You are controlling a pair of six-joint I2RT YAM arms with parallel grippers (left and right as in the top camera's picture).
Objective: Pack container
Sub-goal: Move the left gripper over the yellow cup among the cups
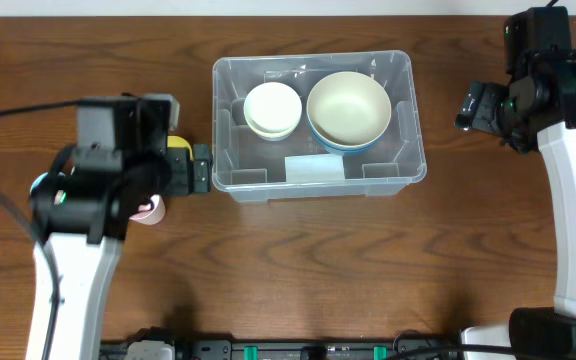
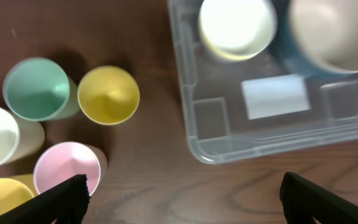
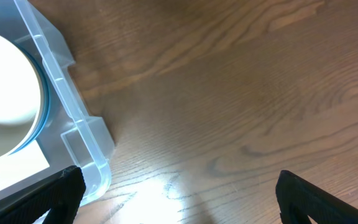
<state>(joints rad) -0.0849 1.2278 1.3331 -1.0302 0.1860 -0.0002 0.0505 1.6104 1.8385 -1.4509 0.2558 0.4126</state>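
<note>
Currently one container (image 1: 318, 190) on the table (image 1: 318, 280) holds two bowls, small (image 1: 272, 108) and large (image 1: 348, 108). Six cups (image 2: 109, 94) stand off its left wall. Left gripper (image 2: 182, 193) and right gripper (image 3: 179, 186) are both spread apart, empty.

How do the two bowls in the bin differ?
Size: the small bowl is much narrower than the large bowl. Colour: the small bowl is pale cream all over; the large bowl shows a blue outside below its cream inside. Both sit upright, side by side, in the container.

The container (image 1: 408, 150) sits in the middle of the table (image 1: 298, 270), holding a small cream bowl (image 1: 272, 108) beside a larger blue-rimmed bowl (image 1: 348, 110). The left arm (image 1: 98, 190) and right arm (image 1: 568, 150) flank it.
</note>
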